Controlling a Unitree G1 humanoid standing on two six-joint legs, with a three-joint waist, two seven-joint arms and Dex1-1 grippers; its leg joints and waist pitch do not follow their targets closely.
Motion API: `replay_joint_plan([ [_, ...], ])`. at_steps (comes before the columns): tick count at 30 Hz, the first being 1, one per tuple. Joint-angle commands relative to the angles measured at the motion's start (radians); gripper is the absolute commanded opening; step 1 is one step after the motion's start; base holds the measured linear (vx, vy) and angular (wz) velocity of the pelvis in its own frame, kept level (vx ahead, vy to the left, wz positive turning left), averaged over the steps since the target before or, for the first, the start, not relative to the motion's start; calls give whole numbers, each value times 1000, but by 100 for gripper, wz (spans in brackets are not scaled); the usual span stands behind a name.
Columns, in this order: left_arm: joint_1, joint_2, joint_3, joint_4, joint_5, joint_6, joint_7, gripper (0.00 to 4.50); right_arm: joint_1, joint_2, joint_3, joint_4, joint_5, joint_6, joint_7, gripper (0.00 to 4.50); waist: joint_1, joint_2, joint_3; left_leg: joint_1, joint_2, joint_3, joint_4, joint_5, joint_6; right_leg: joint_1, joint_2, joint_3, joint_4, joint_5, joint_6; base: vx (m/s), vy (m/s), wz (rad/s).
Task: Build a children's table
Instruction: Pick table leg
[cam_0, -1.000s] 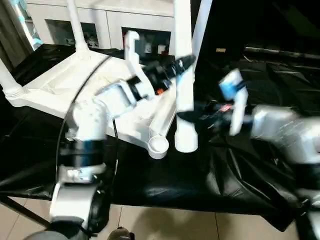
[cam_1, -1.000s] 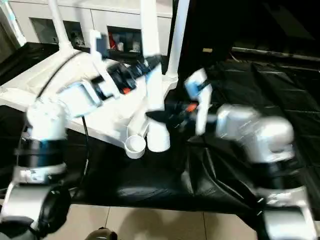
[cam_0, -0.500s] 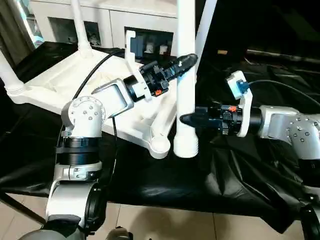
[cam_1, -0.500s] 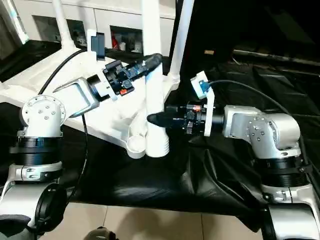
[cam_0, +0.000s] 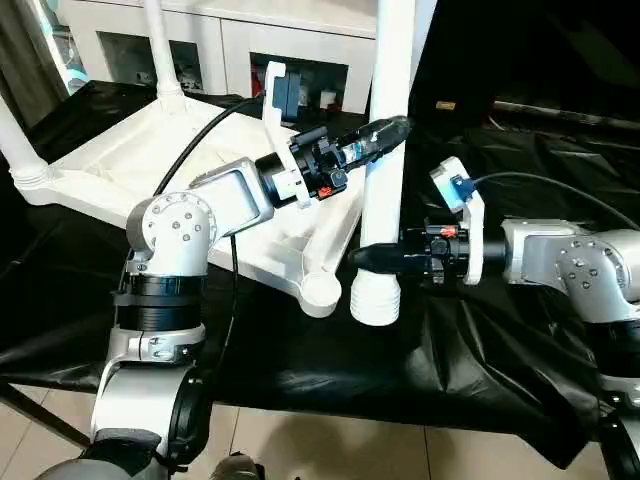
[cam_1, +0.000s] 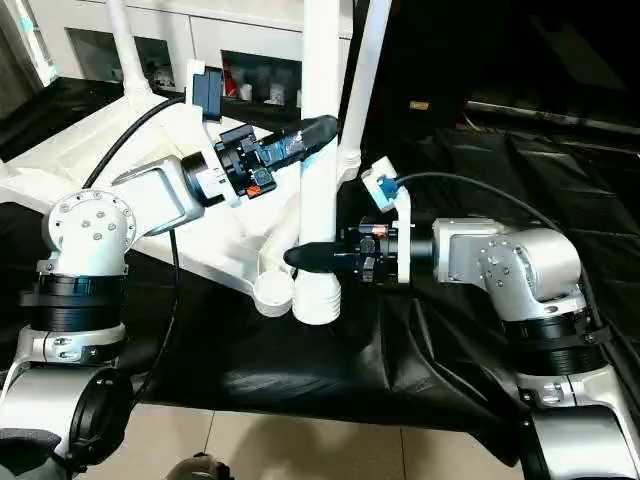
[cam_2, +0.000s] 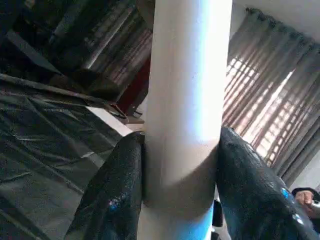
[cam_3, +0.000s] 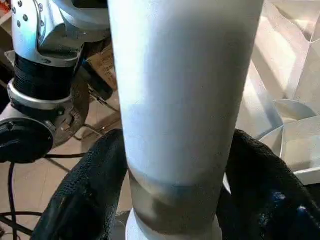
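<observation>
step: fit long white plastic tube leg | both hands, left hand and right hand, squeeze it | tip: keep it straight, push into the empty round corner hole of the upside-down white plastic tabletop

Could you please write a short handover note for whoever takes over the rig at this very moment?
Left gripper: shut on the loose leg, higher up its tube.
Right gripper: shut on the same leg, low down, just above its flared end.
Things: the tabletop lies underside up on the black sheet; the loose leg is held upright beside the near corner socket, not in it.
Done: three legs stand in the tabletop's other corners.
Left: bring the flared end over the empty near socket, seat it, then release both grippers.
</observation>
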Motion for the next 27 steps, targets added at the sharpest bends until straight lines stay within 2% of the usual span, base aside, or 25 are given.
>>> replay_joint_plan([
  [1, -21, -2, -10, -26, -12, 3, -11, 182, 4, -2, -4, -15, -4, -7, 0, 303, 2, -6, -82, 26, 39, -21, -65, -153, -55, 51, -60, 42, -61, -172, -162, 0, 0, 0],
  [5, -21, -2, -12, -27, -12, 2, -15, 182, 7, 1, -6, -15, -1, -5, -3, 303, 4, -4, -83, 27, 40, -21, -65, -150, -55, 51, -60, 42, -60, -160, -167, 0, 0, 0],
  [6, -21, -2, -12, -28, -12, 3, -15, 182, 8, 1, -7, -15, 0, -5, -4, 277, 5, -4, -83, 27, 39, -21, -65, -150, -55, 51, -60, 42, -60, -157, -168, 0, 0, 0],
  [9, -23, -3, -9, -27, -14, 3, -15, 182, 11, 4, -7, -14, 1, -4, -5, 270, 8, -4, -82, 28, 39, -21, -65, -158, -57, 51, -60, 42, -60, -162, -170, 0, 0, 0],
  [11, -24, -3, -8, -27, -14, 3, -15, 182, 11, 5, -7, -14, 0, -4, -5, 238, 8, -4, -82, 28, 39, -21, -66, -160, -59, 51, -60, 42, -60, -167, -166, 0, 0, 0],
  [16, -26, -3, -5, -27, -14, 2, -13, 182, 13, 9, -6, -8, -2, -6, -4, 200, 11, -4, -83, 28, 40, -22, -66, -155, -60, 51, -60, 42, -59, -165, -162, 0, 0, 0],
  [26, -32, -11, 11, -12, -15, 1, 16, 182, 17, 17, -15, 1, -6, -14, -10, 191, 11, -5, -83, 27, 39, -21, -65, -153, -60, 51, -61, 42, -59, -163, -160, 0, 0, 0],
  [27, -37, -17, 22, -2, -22, 7, 30, 217, 18, 19, -17, 1, -7, -17, -12, 191, 11, -1, -83, 26, 39, -21, -65, -154, -62, 51, -60, 42, -58, -153, -164, 0, 0, 0],
])
